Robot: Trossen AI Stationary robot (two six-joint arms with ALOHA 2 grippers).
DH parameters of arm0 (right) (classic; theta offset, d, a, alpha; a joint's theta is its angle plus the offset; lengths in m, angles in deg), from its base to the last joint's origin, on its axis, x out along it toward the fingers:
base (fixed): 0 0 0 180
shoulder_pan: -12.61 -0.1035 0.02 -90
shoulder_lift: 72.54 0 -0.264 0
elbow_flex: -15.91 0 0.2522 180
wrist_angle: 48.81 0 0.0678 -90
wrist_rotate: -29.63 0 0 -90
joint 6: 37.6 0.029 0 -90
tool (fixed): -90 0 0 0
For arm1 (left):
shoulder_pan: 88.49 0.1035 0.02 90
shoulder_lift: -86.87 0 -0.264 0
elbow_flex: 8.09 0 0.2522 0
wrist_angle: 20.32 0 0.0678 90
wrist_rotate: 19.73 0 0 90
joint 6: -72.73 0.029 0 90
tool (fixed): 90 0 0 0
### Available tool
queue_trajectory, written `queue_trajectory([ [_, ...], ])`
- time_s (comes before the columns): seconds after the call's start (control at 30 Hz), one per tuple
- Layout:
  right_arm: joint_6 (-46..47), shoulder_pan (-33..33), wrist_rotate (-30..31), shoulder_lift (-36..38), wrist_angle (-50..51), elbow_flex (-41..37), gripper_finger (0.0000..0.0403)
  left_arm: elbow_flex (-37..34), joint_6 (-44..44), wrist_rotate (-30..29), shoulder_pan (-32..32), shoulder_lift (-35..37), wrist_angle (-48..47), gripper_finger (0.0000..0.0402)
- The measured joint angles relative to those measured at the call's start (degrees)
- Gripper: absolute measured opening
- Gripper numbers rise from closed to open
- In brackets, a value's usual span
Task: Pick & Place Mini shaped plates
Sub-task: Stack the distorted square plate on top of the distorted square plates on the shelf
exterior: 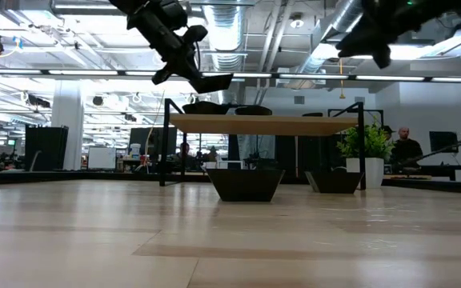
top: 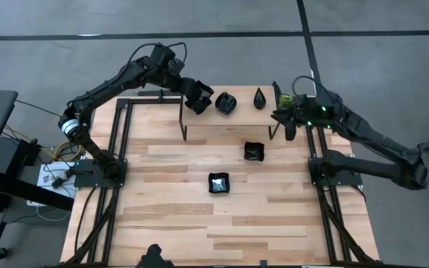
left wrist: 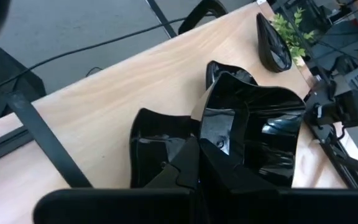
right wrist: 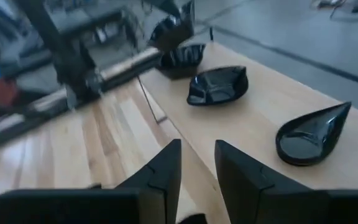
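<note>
Two black square plates are sitting on the wooden table (top: 170,216) in the high view. One square plate (top: 219,182) is lying near the middle of the frame. The other square plate (top: 255,151) is sitting a little up and to the right of it.

A small raised shelf (top: 229,119) is standing near the top of the table. On it, a leaf plate (top: 226,103) is lying near the top middle of the frame. A teardrop plate (top: 260,97) is lying just to the right of it. A green plant (top: 283,100) is standing at the right end of the shelf.

The left gripper (top: 197,97) is hanging over the left part of the shelf, in the upper middle of the frame. Its fingers are pinching tight on a black plate (left wrist: 253,137), and another dark plate (left wrist: 160,140) is lying right beside it on the shelf.

The right gripper (top: 290,128) is hanging by the right end of the shelf, near the plant. Its fingers (right wrist: 160,168) are standing a little apart and are holding nothing.
</note>
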Motion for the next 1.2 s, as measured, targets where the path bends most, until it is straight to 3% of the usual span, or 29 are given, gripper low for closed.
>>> queue_trajectory([
  [0.2,6.03,-3.00,8.67,9.78,-4.52,-7.77,0.0093,0.00,0.40,1.81,0.91,-0.07,-1.42,0.0004],
  [0.37,8.16,-4.69,9.54,13.42,-4.78,-9.30,0.0093,0.00,2.13,1.81,1.89,-0.13,-3.14,0.0004],
  [1.2,10.30,-10.18,9.49,11.95,-4.61,-9.51,0.0093,0.85,4.10,0.50,2.05,-4.07,-1.74,0.0004],
])
